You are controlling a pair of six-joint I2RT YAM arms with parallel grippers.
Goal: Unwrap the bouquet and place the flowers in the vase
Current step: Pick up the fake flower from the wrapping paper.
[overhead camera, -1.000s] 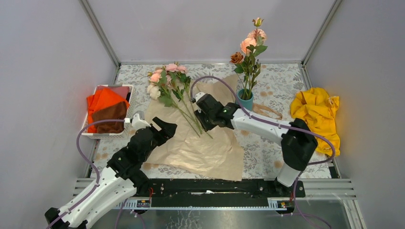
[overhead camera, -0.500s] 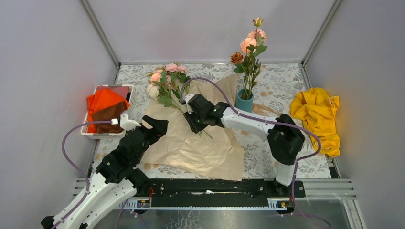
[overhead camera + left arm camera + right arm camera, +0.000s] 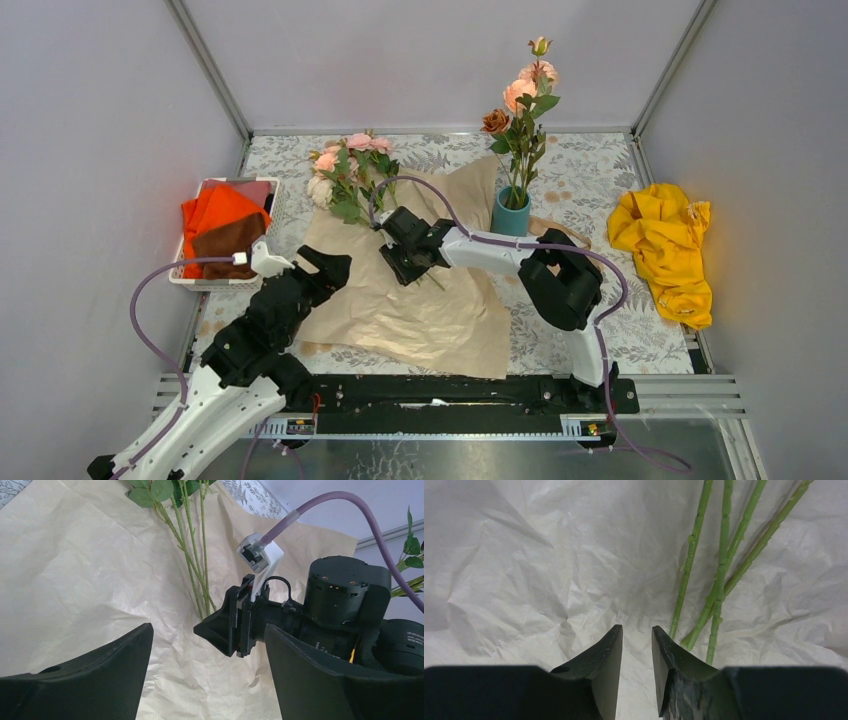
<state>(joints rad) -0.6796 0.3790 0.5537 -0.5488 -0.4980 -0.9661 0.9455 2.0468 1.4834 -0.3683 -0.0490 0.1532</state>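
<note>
The bouquet is undone: its peach-tan paper [image 3: 420, 310] lies spread flat on the table. Several roses [image 3: 345, 170] rest on its back left corner, with their stems [image 3: 719, 570] running toward the middle. The teal vase [image 3: 511, 217] stands at the back and holds a few upright roses [image 3: 522, 100]. My right gripper [image 3: 637, 630] hangs low over the paper, just left of the stem ends. Its jaws stand a narrow gap apart with nothing between them. My left gripper [image 3: 208, 630] is wide open above the paper's left part [image 3: 75, 580], facing the right gripper [image 3: 225, 630].
A white basket [image 3: 225, 235] with orange and brown cloths sits at the left edge. A crumpled yellow cloth [image 3: 665, 245] lies at the right. A tan ribbon [image 3: 560, 232] lies beside the vase. Grey walls close in three sides.
My right gripper has moved left across the paper, to the ends of the lying stems. My left arm has drawn back a little to the left, still open.
</note>
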